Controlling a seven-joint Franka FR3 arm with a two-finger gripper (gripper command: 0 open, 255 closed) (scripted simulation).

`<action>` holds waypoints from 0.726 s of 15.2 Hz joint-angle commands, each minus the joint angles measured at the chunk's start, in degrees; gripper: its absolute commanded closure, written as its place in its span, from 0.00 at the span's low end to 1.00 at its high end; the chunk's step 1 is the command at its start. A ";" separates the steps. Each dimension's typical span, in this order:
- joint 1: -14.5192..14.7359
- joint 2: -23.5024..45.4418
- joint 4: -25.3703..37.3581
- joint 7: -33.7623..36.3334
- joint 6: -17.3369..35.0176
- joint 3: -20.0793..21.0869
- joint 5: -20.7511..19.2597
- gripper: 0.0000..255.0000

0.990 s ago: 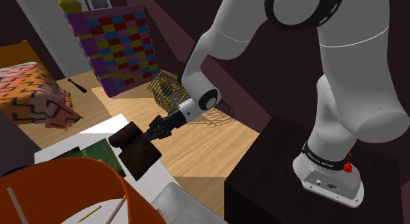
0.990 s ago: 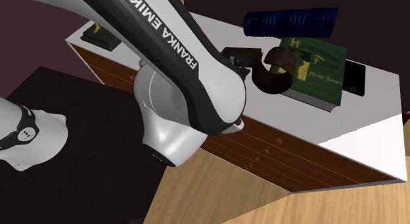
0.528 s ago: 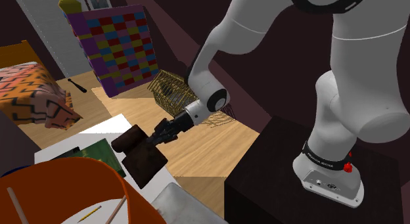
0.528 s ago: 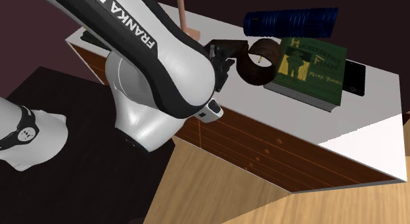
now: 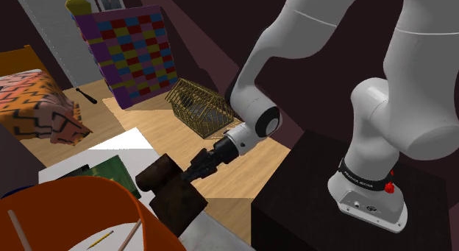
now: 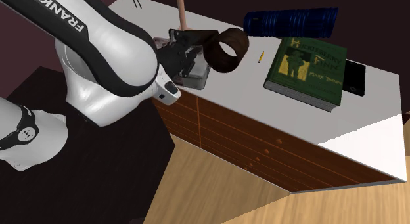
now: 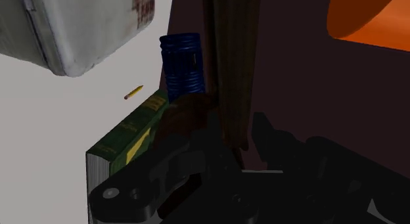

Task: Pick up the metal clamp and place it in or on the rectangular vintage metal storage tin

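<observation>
- I read this as the carrying step: the jaws are closed on the dark brown clamp [image 5: 175,192], which hangs off their tips clear of the white worktop [image 6: 368,124].
- The grey tin [image 7: 79,25] lies just ahead of the jaws and below them. In the second exterior view the clamp's ring sits past the tin's far edge rather than squarely over it, so I judge the placing is not yet done.
- A green book [image 6: 306,64] and a small pencil [image 6: 261,56] lie further out beyond the clamp, well apart from the tin.
- Next I would need to bring the jaws over the middle of the tin, lower them until the clamp rests in or on it, and only then let go. The clamp is long and hangs to one side, so I expect it could catch the tin's rim or tip out.
- The arm [image 5: 324,51] rises from the stand [image 5: 309,191] and folds over. The forearm and hand slant down at a shallow angle toward the shoulder view's lower left.
</observation>
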 commanded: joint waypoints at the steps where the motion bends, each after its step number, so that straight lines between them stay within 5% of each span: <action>1: 1.34 -2.91 -3.48 -1.72 0.69 1.28 2.97 1.00; 9: 9.16 -14.32 -16.43 -8.23 3.16 8.99 20.37 1.00; 11: 9.00 -11.56 -16.16 -9.36 0.89 8.78 20.57 1.00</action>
